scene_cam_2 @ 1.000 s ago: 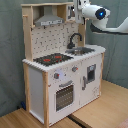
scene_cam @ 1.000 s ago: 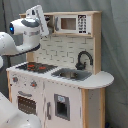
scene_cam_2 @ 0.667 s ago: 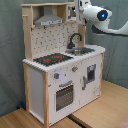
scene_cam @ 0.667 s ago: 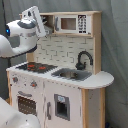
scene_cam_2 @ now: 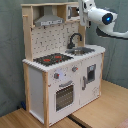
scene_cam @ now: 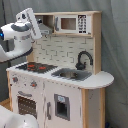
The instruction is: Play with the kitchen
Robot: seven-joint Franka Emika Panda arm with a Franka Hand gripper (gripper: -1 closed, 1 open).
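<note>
The kitchen (scene_cam: 60,95) is a tall white and light-wood toy with a black-red hob (scene_cam: 36,66), a sink (scene_cam: 72,75) with a black tap (scene_cam: 84,59), an oven door (scene_cam: 27,106), a grey hood (scene_cam: 45,27) and an upper cabinet (scene_cam: 72,23). In the second exterior view the kitchen (scene_cam_2: 37,85) shows its hob (scene_cam_2: 52,59), tap (scene_cam_2: 75,39), pegboard back (scene_cam_2: 50,40) and hood (scene_cam_2: 49,21). My gripper (scene_cam: 36,27) hangs high beside the hood, well above the hob. In the second exterior view the gripper (scene_cam_2: 84,17) overlaps the upper cabinet's edge. It touches nothing that I can see.
A grey curtain (scene_cam: 115,45) hangs behind the kitchen. The kitchen stands on a wooden tabletop (scene_cam_2: 107,107). My white arm (scene_cam_2: 112,25) reaches in from the second exterior view's right. A white rounded shape (scene_cam: 12,120) fills the first exterior view's lower left corner.
My hand has drifted slightly toward the first exterior view's left, a little away from the upper cabinet. The kitchen has not moved.
</note>
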